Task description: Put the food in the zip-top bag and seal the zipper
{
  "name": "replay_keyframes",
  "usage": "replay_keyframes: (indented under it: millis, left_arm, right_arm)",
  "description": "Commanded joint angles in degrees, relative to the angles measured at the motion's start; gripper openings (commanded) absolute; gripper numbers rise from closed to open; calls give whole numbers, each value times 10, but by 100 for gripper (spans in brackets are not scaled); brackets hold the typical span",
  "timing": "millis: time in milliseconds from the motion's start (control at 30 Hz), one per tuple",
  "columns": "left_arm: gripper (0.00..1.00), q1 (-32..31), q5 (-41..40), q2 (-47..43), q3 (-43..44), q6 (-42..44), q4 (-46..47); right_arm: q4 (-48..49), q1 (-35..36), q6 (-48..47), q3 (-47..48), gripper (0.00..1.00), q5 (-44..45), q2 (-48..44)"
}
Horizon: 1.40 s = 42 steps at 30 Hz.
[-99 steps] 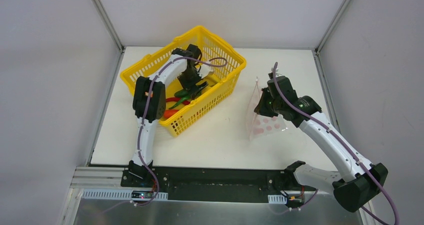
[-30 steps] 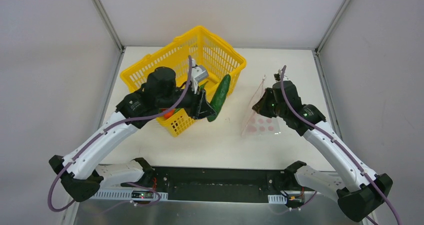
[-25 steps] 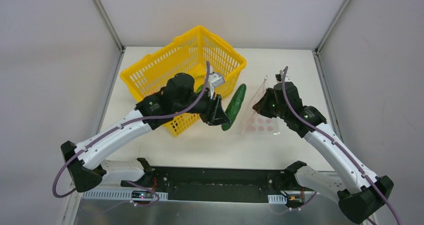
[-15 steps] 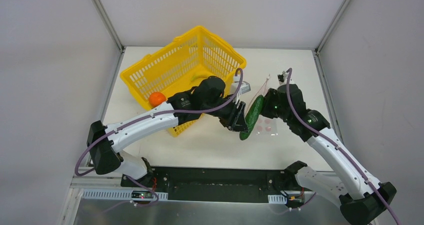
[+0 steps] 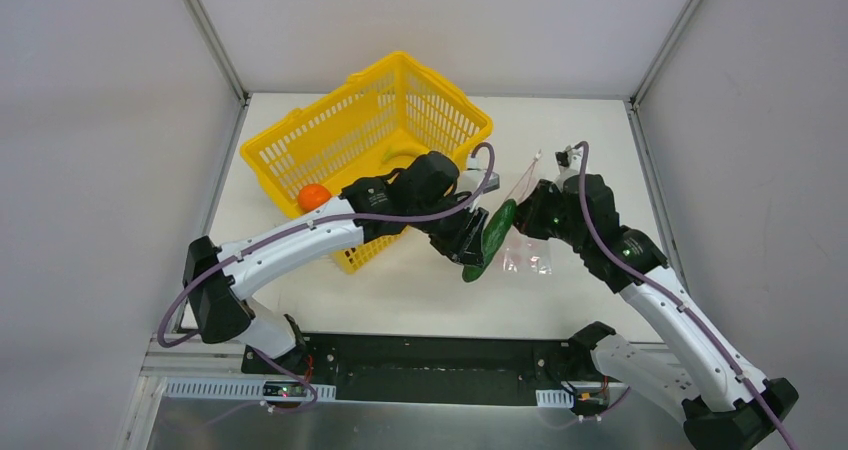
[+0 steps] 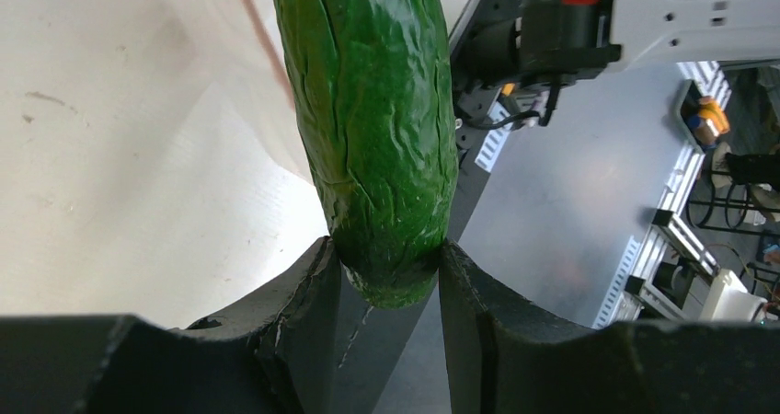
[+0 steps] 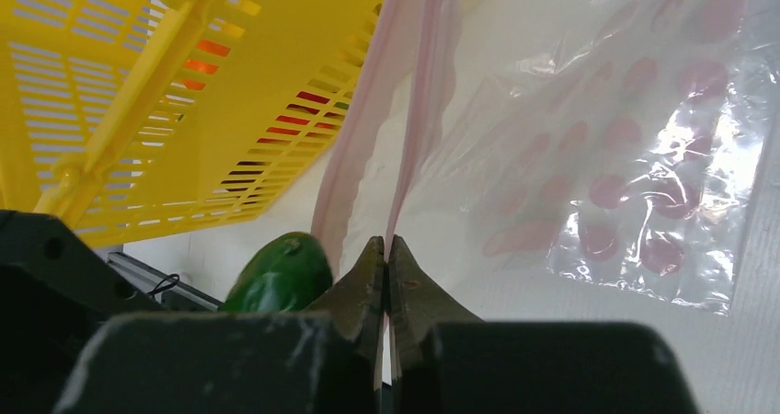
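Note:
One piece of the food, a long dark green wrinkled vegetable (image 5: 492, 236) (image 6: 377, 120), is clamped at its lower end by my left gripper (image 5: 468, 248) (image 6: 386, 259). Its upper end points at the mouth of the zip-top bag (image 5: 528, 256) (image 7: 635, 156), a clear bag with pink dots. My right gripper (image 5: 537, 216) (image 7: 386, 247) is shut on one side of the pink zipper (image 7: 409, 101) and holds that edge lifted; the other pink lip hangs just left of it. The green tip (image 7: 276, 271) shows beside the right fingers. An orange fruit (image 5: 314, 196) lies in the basket.
The yellow plastic basket (image 5: 330, 130) (image 7: 138, 83) stands at the back left, close to the left arm's forearm, with a yellow item (image 5: 396, 153) and red pieces inside. The bag's lower part rests on the white table (image 5: 600, 140).
The left arm lifted the green vegetable out of the basket and carried it rightward to the bag's mouth. The right gripper kept its hold on the pink edge and shifted slightly.

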Motion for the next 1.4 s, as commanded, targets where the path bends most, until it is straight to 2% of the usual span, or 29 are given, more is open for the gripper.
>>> replay_keyframes:
  millis: [0,300,500,867,967,1100,1367]
  left_arm:
    - [0,-2,-31,18,32,22,-41]
    - [0,-1,-76,63,105,47,-144]
    - [0,-2,-70,109,173,70,-218]
    - [0,-2,-119,159,233,85,-287]
    - [0,-2,-121,161,229,82,-279]
    - [0,-2,-115,175,231,78,-272]
    - [0,-2,-129,185,262,85,-295]
  right_arm:
    - [29,-1,-31,-2,0,-28,-15]
    - [14,-1,-79,2,0,-41,-23]
    - [-19,2,-122,14,0,-56,-4]
    - [-19,15,-152,17,0,-84,-19]
    - [-5,14,-142,6,0,-84,-22]
    - [22,15,-127,-10,0,-132,-28]
    - [89,15,-53,-64,0,-179,-30]
